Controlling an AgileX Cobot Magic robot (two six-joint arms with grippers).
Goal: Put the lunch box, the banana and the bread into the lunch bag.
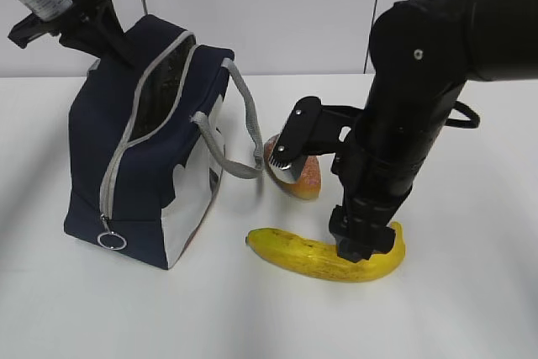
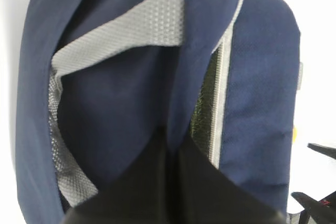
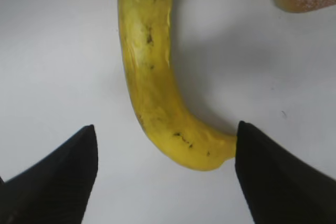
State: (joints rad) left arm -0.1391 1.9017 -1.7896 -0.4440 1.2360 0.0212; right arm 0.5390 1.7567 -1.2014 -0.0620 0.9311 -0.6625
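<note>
right gripper (image 3: 165,174) hangs low over the banana (image 1: 324,256), jaws spread wide to either side of its curved end — nothing pinched. banana lies on the table (image 1: 471,308), bread (image 1: 304,176) just behind it. left gripper (image 2: 173,182) is pressed together on the bag (image 1: 143,157) fabric beside the open zipper (image 1: 139,124) — bag stands left of the food.
</note>
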